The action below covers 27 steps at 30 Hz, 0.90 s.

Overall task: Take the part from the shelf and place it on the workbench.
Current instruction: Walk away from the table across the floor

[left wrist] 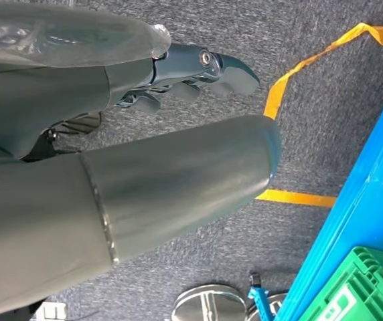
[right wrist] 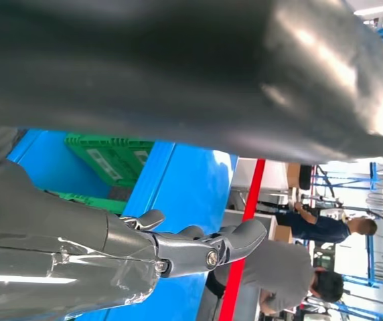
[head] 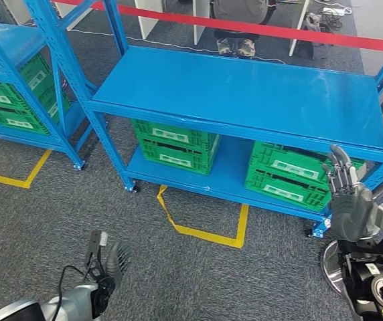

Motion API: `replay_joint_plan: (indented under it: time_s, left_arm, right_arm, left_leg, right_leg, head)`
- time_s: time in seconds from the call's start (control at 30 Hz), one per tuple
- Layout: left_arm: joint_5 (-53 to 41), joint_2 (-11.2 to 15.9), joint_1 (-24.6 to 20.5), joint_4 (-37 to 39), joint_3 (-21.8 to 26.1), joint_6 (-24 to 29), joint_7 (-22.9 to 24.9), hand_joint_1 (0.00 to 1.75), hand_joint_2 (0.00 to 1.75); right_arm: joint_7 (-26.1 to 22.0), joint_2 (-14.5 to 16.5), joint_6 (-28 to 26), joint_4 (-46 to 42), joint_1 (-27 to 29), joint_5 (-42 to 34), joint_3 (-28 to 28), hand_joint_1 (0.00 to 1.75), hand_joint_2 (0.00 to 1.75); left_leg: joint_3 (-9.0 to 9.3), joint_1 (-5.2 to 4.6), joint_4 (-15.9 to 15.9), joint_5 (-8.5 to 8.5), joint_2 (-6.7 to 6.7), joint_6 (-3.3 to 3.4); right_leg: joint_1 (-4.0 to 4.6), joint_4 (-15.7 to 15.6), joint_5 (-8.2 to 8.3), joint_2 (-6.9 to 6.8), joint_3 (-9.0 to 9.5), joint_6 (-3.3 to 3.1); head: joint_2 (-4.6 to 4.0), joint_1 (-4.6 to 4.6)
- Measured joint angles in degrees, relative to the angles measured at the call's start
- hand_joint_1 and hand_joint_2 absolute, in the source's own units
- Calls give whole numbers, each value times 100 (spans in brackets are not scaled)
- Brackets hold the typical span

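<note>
Right robot hand (head: 349, 200) is hovering open and empty off the shelf's (head: 240, 90) right front corner; left robot hand (head: 112, 259) is hanging empty, fingers loosely apart. Part unlocated; judging the green crates (head: 175, 144) worth checking before reaching.

Silver arms, dark grey right hand (head: 350, 200) with ribbed fingers (head: 339, 175), black cables by left hand (head: 110, 264)
</note>
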Motion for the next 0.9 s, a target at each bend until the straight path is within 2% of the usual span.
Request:
replay_joint_plan:
  time_s: [0.6,0.9]
  left_arm:
    - [-44,32,86,0,0,51,-75,0,0]
    - [-70,26,111,-1,0,67,-69,0,0]
  right_arm:
    - [-25,0,34,-1,106,22,10,0,0]
    - [81,-3,-122,-126,198,-38,9,0,0]
  left_leg:
    - [2,0,0,-1,-1,1]
    - [5,0,0,-1,0,1]
  right_leg:
    - [-1,-20,2,-1,12,2]
    - [-1,-20,2,-1,11,2]
  head:
    - [0,0]
    - [0,-1]
